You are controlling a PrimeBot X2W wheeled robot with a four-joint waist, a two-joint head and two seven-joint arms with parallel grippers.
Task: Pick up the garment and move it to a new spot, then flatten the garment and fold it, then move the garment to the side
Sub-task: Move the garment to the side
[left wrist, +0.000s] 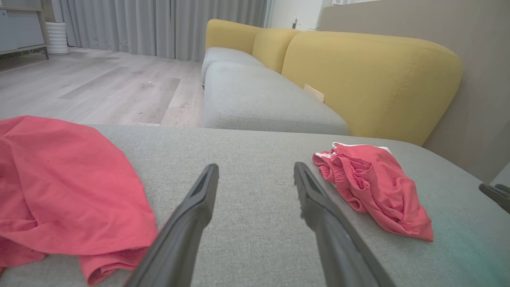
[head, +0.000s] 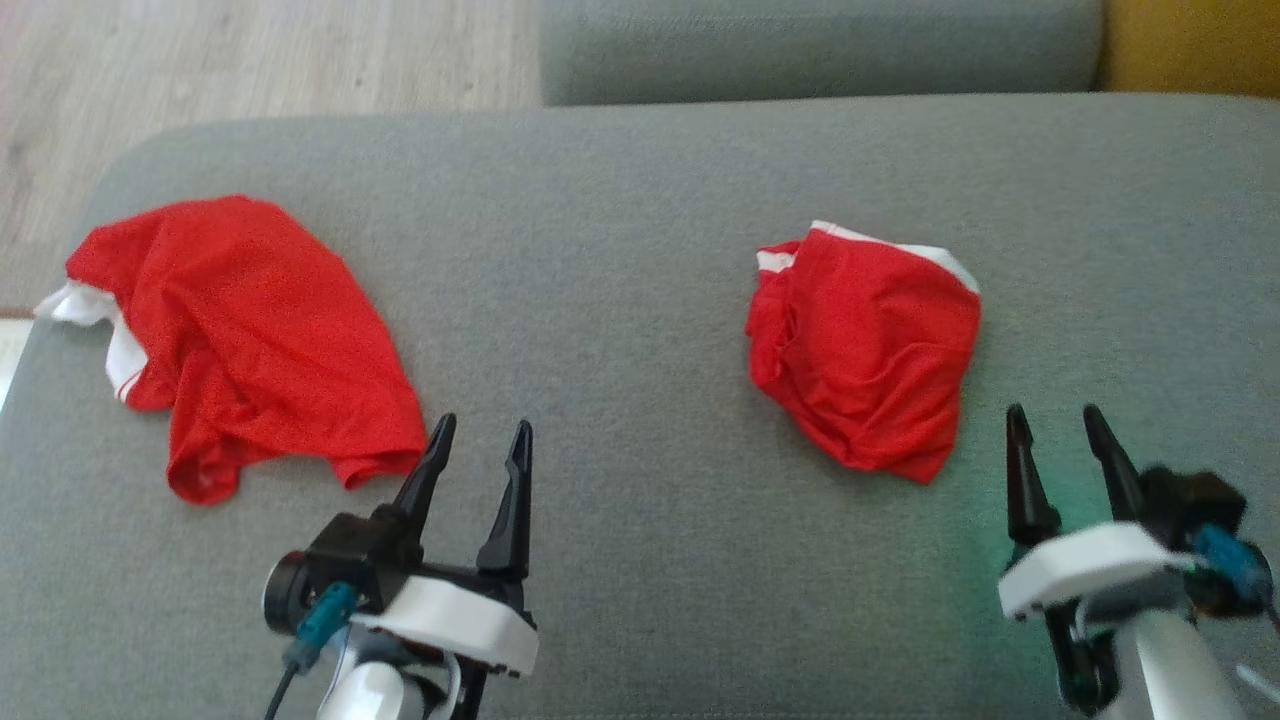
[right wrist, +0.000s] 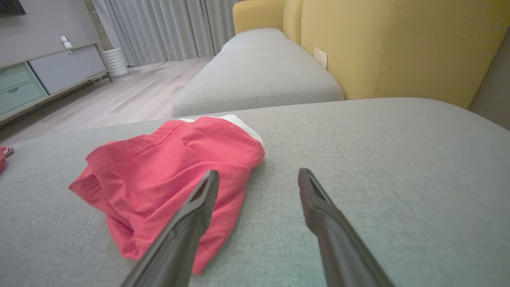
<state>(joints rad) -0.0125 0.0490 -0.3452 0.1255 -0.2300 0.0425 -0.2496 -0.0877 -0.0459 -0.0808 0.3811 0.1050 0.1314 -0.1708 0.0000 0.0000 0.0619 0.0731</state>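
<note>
a grey sofa seat (head: 640, 180) with yellow backrests (left wrist: 370, 79), a wooden floor (left wrist: 99, 83), grey curtains (left wrist: 159, 24) and a low cabinet (right wrist: 59, 69).

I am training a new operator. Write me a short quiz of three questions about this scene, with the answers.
1. True or false: the left gripper holds the left red garment.
2. How many red garments lie on the grey cushion?
3. Which lies nearer the right gripper: A, the left red garment; B, the right red garment?
Key: 1 false, both grippers are open and empty; 2 two; 3 B.
</note>
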